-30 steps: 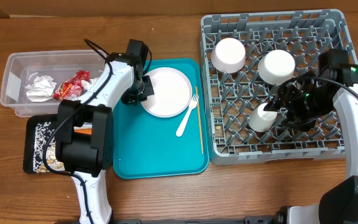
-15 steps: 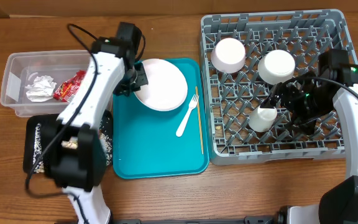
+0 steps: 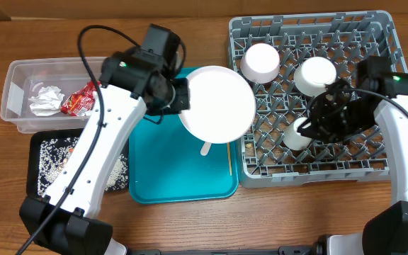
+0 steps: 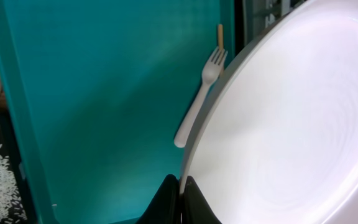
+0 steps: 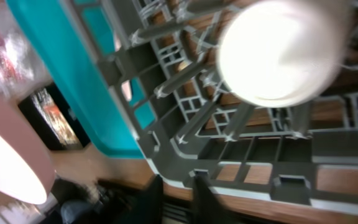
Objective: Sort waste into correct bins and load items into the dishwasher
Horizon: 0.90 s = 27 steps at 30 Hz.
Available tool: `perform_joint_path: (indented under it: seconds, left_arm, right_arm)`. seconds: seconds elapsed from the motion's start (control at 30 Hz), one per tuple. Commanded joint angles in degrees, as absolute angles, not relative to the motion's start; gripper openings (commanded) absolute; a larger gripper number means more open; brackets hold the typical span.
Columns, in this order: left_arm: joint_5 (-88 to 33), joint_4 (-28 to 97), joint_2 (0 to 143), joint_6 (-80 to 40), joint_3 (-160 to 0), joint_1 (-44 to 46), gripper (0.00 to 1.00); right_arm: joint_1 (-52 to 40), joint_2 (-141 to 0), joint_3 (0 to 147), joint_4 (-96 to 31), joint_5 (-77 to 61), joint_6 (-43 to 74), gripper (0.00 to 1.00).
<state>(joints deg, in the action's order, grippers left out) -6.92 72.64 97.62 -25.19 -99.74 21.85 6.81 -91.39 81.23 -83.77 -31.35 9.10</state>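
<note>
The left gripper point(image 3: 181, 96) has lifted the plate point(image 3: 217, 104) off the teal tray point(image 3: 161, 166) and swung it rightward, above the fork point(image 4: 197, 102). The right gripper point(image 3: 316, 117) shifts slightly beside the small cup point(image 3: 295, 136).

The airborne plate point(image 3: 217, 103) overhung the left rim of the rack point(image 3: 317, 161). Bowls point(image 3: 261, 62) and the right arm point(image 3: 402, 134) crowded its back and middle; a cup stood toward its front.
</note>
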Motion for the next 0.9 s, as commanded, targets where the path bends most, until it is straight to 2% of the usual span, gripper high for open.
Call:
perform_joint_path:
  seconds: [0.0, 0.33, 0.43, 0.8, 0.87]
  left_arm:
    - [-8.4, 72.4, 97.4, -23.9, -99.8, 24.8, 0.04]
    - [-7.0, 71.5, 98.7, -24.0, -99.5, 28.6, 0.04]
    - [-6.7, 71.5, 99.7, -24.0, -99.5, 29.0, 0.04]
    - [-6.1, 71.4, 103.8, -24.0, -99.5, 29.0, 0.04]
    - [-6.7, 71.2, 104.5, -24.0, -99.5, 29.0, 0.04]
  right_arm:
    - [4.1, -91.3, 81.7, -83.5, -33.1, 7.0, 0.31]
    - [2.2, -91.3, 81.7, -81.9, -33.1, 7.0, 0.36]
    - [1.6, -91.3, 81.7, -81.7, -33.1, 7.0, 0.42]
    - [1.4, -91.3, 81.7, -79.9, -33.1, 7.0, 0.43]
    - [1.2, -91.3, 81.7, -79.5, -33.1, 7.0, 0.46]
